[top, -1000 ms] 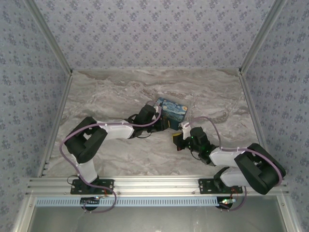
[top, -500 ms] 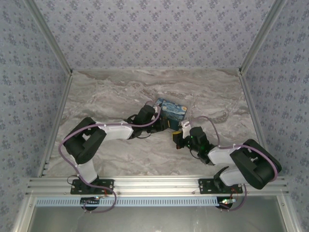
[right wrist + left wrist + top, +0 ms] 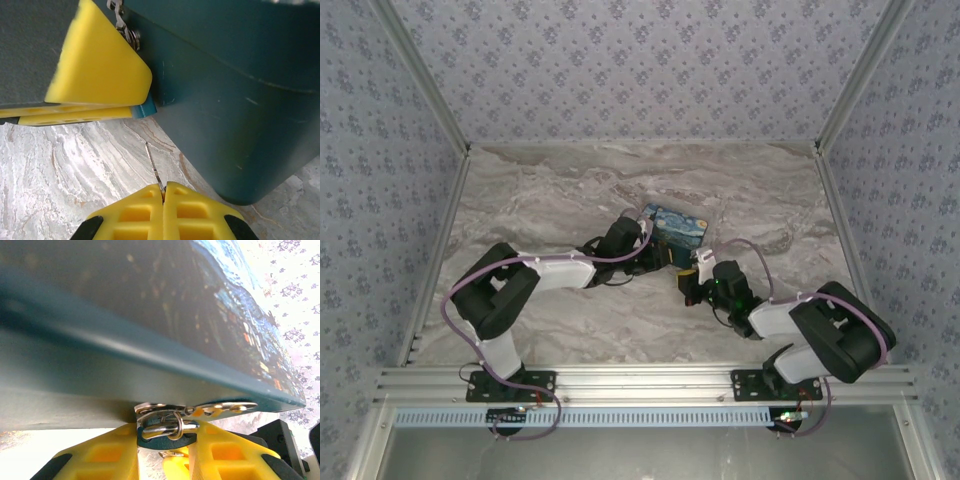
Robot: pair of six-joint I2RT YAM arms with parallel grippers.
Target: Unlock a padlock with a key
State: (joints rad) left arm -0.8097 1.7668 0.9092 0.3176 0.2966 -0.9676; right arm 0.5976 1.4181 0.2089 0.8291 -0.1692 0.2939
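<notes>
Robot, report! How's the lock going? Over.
Left gripper shut on tiny silver-shackled teal padlock. Right gripper pinches thin metal key, tip short of padlock. Nothing between them.

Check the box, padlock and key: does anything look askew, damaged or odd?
Nothing stands out. The padlock hangs on the hasp of the box, clamped by the left gripper; the right gripper pinches the thin key, its blade slightly tilted, short of the lock. No damage shows.

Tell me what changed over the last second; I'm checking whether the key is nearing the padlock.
The right hand, shut on the key, crept slightly toward the box, and its arm's elbow swung inward. The left hand stayed clamped on the padlock; the box did not move.
</notes>
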